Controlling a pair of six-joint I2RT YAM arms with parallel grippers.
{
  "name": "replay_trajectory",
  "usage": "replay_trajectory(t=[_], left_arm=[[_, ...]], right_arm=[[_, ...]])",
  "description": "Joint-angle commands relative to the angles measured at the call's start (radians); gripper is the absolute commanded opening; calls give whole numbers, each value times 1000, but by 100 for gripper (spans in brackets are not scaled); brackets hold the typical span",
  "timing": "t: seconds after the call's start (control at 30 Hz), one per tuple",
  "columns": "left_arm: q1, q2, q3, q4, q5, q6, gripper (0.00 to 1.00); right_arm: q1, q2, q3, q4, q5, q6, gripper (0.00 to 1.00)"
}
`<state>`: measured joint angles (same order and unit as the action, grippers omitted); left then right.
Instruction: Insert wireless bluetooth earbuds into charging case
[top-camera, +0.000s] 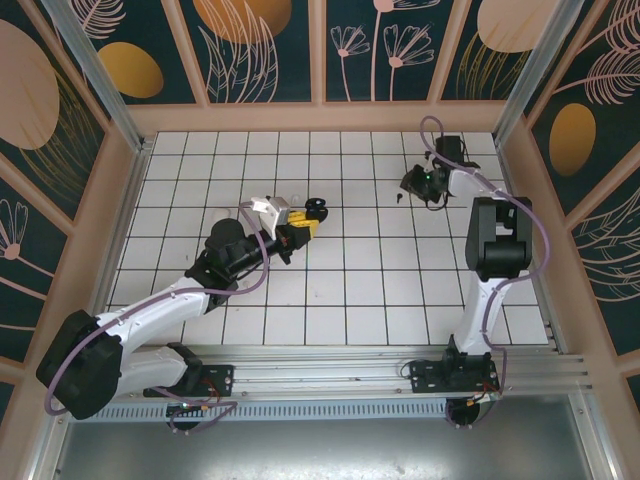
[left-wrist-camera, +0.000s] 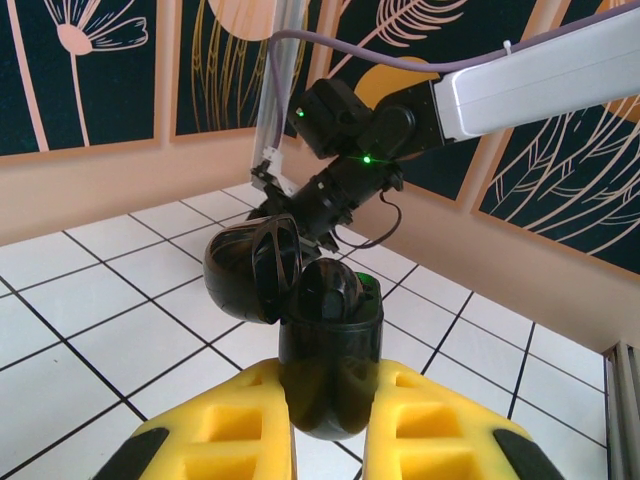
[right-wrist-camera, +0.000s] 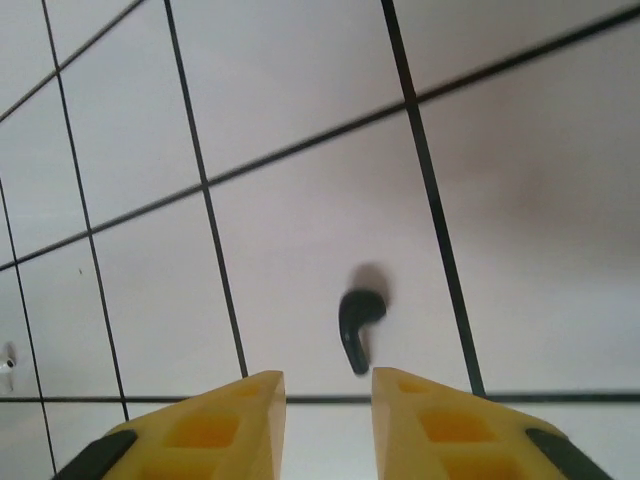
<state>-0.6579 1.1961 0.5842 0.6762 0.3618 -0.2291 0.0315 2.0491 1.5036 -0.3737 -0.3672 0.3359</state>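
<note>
The left gripper (left-wrist-camera: 332, 402) holds the open case (left-wrist-camera: 330, 330), and the right gripper (right-wrist-camera: 328, 388) is open over a black earbud (right-wrist-camera: 358, 318).

Yellow fingers (right-wrist-camera: 215, 430) of the right gripper (right-wrist-camera: 328, 385) run off the wrist view's bottom edge; a pale speck (right-wrist-camera: 6, 360) at the left edge is too small to identify. The charging case (left-wrist-camera: 330, 350), lid open, shows a dark interior whose contents cannot be told.
</note>
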Motion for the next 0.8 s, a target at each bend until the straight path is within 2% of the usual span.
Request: replay_trajectory(t=[0.0, 0.13, 0.37, 0.77], left_arm=[[8, 15, 38, 11, 16, 17, 0], [7, 32, 49, 8, 14, 24, 0], [7, 46, 55, 6, 19, 24, 0], [7, 48, 55, 0, 16, 27, 0]], right_arm=[[1, 62, 56, -60, 4, -39, 36], [1, 106, 103, -88, 4, -58, 39], [3, 144, 137, -108, 17, -78, 40], [24, 205, 177, -132, 12, -104, 35]])
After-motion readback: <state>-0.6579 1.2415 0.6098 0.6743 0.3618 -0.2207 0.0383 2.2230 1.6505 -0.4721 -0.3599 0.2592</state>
